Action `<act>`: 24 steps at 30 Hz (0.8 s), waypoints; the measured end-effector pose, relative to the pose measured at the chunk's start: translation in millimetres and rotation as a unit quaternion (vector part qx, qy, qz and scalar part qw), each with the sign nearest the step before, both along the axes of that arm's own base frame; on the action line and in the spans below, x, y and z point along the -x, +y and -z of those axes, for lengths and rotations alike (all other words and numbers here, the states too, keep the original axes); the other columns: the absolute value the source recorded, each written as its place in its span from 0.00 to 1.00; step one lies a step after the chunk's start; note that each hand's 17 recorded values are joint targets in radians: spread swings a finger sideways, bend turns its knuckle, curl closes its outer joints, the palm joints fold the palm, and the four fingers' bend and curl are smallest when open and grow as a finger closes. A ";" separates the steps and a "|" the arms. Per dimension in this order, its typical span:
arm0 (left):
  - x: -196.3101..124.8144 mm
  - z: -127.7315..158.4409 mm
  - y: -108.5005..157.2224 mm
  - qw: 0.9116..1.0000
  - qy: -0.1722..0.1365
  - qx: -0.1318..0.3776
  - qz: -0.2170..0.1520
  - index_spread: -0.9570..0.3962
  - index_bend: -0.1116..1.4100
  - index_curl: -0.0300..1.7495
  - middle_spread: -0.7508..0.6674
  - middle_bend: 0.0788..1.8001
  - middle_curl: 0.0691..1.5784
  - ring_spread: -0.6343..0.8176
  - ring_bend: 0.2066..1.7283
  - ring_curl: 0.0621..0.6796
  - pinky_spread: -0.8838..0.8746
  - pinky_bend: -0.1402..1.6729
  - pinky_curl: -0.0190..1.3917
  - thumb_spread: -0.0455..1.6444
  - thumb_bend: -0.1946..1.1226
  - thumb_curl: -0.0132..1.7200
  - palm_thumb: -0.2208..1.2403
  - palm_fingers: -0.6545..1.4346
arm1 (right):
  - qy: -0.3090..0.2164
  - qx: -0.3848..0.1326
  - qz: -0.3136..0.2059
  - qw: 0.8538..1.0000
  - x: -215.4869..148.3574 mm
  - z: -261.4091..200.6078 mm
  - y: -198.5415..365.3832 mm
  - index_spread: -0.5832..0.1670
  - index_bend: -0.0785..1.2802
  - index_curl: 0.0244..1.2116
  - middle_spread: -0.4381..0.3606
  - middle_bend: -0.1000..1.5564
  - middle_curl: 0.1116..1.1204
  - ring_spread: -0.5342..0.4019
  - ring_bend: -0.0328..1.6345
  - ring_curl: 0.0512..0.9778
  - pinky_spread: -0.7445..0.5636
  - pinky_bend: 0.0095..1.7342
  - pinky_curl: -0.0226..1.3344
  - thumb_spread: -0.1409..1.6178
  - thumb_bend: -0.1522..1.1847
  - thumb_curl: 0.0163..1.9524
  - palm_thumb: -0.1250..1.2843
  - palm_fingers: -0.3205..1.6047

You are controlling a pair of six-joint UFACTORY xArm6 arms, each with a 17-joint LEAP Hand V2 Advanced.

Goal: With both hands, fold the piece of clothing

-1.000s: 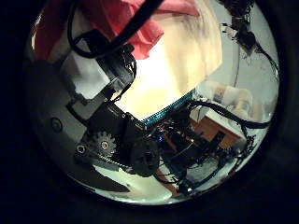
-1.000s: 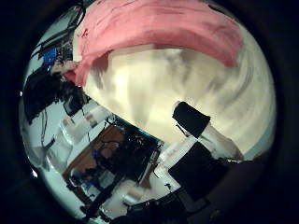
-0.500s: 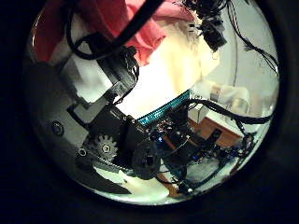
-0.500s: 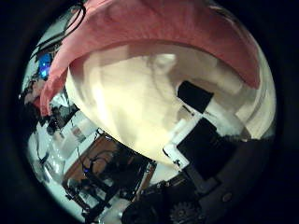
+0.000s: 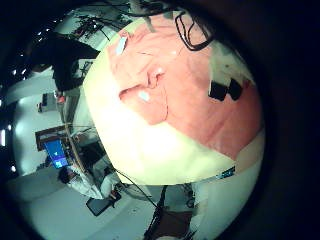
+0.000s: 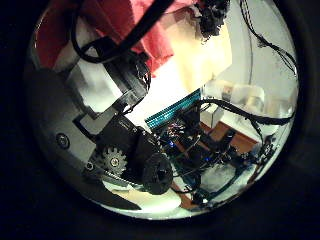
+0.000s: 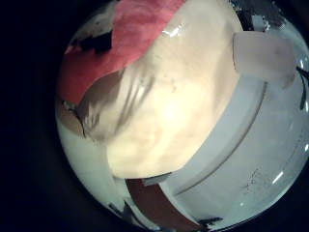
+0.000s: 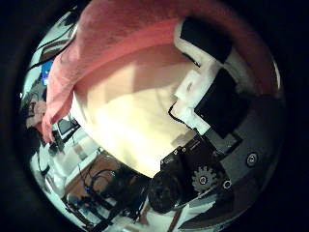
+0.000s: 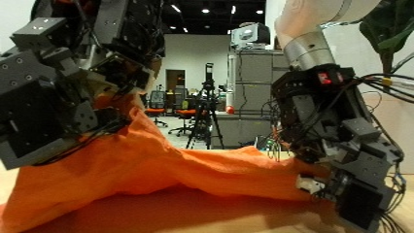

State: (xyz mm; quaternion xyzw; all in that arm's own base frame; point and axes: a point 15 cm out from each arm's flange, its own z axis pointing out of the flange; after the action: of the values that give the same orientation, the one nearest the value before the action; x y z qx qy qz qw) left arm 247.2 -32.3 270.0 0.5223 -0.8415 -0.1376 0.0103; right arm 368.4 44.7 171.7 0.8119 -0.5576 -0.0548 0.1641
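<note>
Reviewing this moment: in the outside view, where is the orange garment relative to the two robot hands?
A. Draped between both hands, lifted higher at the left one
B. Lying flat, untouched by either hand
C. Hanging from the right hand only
A: the orange garment rises to the left robot hand and reaches the right robot hand lower down.

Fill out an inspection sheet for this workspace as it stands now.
Surface: pale tan table, bare where the cloth does not cover it.
Job's things: one orange cloth garment, rumpled on the table, with one part raised up to the left hand.
Clutter: nothing seen.
Hands: the left hand is up at the raised cloth; the right hand is low at the garment's other edge. Neither grip can be made out.
Cables: black cables along the robot hands.
Surroundings: a room with ceiling lights, a black tripod and a tall grey cabinet behind the table.
</note>
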 end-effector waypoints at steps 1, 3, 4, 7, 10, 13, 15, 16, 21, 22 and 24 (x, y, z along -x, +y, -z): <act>2.7 -1.4 0.6 1.000 0.004 0.002 0.009 0.20 0.24 0.54 0.16 0.54 0.35 0.04 0.45 0.60 0.08 0.60 0.34 0.96 0.50 0.64 0.64 0.86 | 0.003 0.001 0.001 1.000 10.8 -14.5 -3.1 0.29 0.70 0.61 0.34 0.72 0.65 0.28 0.75 0.67 0.29 0.65 0.53 0.90 0.20 0.18 0.79 0.76; 7.0 -2.9 0.5 1.000 0.007 0.007 0.015 0.20 0.24 0.54 0.16 0.54 0.35 0.04 0.45 0.60 0.08 0.60 0.34 0.96 0.50 0.64 0.64 0.86 | 0.007 0.003 0.001 1.000 25.4 -32.0 -6.9 0.29 0.72 0.64 0.34 0.74 0.67 0.29 0.77 0.69 0.30 0.67 0.56 0.91 0.20 0.18 0.80 0.75; 9.2 -4.1 0.6 1.000 0.008 0.009 0.016 0.20 0.24 0.55 0.16 0.54 0.35 0.04 0.45 0.60 0.08 0.60 0.34 0.96 0.50 0.64 0.64 0.86 | 0.008 0.003 0.001 1.000 31.7 -39.2 -8.5 0.29 0.72 0.65 0.34 0.75 0.67 0.29 0.77 0.69 0.31 0.67 0.56 0.91 0.20 0.18 0.80 0.74; 17.1 -7.9 0.7 1.000 0.012 0.015 0.021 0.19 0.23 0.55 0.16 0.54 0.34 0.04 0.45 0.60 0.07 0.60 0.34 0.95 0.51 0.65 0.63 0.86 | -0.005 -0.003 0.000 1.000 49.8 -65.6 -11.6 0.30 0.74 0.68 0.34 0.77 0.68 0.29 0.79 0.72 0.33 0.68 0.59 0.92 0.20 0.18 0.80 0.72; 23.5 -17.1 1.6 0.999 0.019 0.019 0.031 0.19 0.23 0.55 0.16 0.54 0.34 0.04 0.45 0.60 0.07 0.60 0.34 0.95 0.51 0.65 0.63 0.86 | -0.005 -0.004 0.003 1.000 69.3 -86.2 -15.6 0.30 0.75 0.70 0.35 0.78 0.69 0.30 0.79 0.73 0.34 0.68 0.61 0.93 0.19 0.19 0.80 0.72; 21.9 -31.3 3.3 0.999 0.016 0.021 0.032 0.19 0.23 0.55 0.16 0.54 0.34 0.04 0.45 0.60 0.07 0.60 0.34 0.95 0.51 0.66 0.62 0.87 | 0.008 -0.001 0.008 1.000 84.7 -100.7 -19.2 0.31 0.75 0.72 0.35 0.78 0.69 0.30 0.80 0.74 0.34 0.68 0.63 0.93 0.19 0.19 0.81 0.71; 16.5 -42.8 4.0 0.999 0.010 0.022 0.032 0.19 0.23 0.56 0.16 0.54 0.34 0.04 0.45 0.61 0.07 0.60 0.34 0.95 0.50 0.66 0.61 0.87 | 0.003 -0.001 0.011 1.000 83.3 -108.8 -18.9 0.31 0.75 0.73 0.35 0.79 0.70 0.30 0.80 0.75 0.34 0.68 0.64 0.93 0.19 0.19 0.81 0.71; 13.3 -49.3 5.0 0.999 0.007 0.022 0.031 0.18 0.23 0.56 0.16 0.54 0.34 0.04 0.45 0.61 0.07 0.60 0.34 0.94 0.50 0.66 0.61 0.87 | -0.005 -0.003 0.012 1.000 78.1 -115.7 -17.7 0.31 0.75 0.74 0.35 0.79 0.70 0.30 0.80 0.75 0.35 0.68 0.65 0.93 0.19 0.19 0.81 0.71; -15.3 -84.7 19.4 1.000 0.003 0.000 0.027 0.18 0.23 0.56 0.16 0.54 0.34 0.04 0.45 0.60 0.07 0.60 0.34 0.94 0.50 0.66 0.61 0.87 | -0.029 -0.008 0.018 0.999 49.8 -146.8 -11.8 0.31 0.74 0.76 0.35 0.79 0.70 0.30 0.80 0.76 0.34 0.68 0.66 0.92 0.18 0.20 0.81 0.71; -23.2 -88.3 21.4 1.000 0.004 -0.004 0.026 0.18 0.23 0.56 0.16 0.54 0.34 0.04 0.45 0.60 0.07 0.60 0.34 0.93 0.50 0.66 0.60 0.87 | -0.031 -0.008 0.019 0.999 40.7 -151.0 -9.9 0.31 0.74 0.76 0.35 0.79 0.70 0.30 0.80 0.76 0.35 0.68 0.67 0.92 0.18 0.20 0.81 0.71; -41.9 -92.7 23.0 1.000 0.007 -0.012 0.024 0.18 0.23 0.56 0.16 0.54 0.34 0.04 0.45 0.60 0.07 0.60 0.34 0.93 0.50 0.67 0.60 0.87 | -0.030 -0.007 0.022 0.999 26.8 -153.0 -7.5 0.31 0.74 0.77 0.35 0.79 0.70 0.30 0.80 0.76 0.34 0.67 0.67 0.92 0.17 0.20 0.81 0.71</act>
State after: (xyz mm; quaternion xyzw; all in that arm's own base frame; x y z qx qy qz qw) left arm 289.1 -9.3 362.7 0.5013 -0.8519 -0.1515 0.0069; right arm 341.7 37.1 324.6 0.8019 -0.5795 -0.0382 0.1401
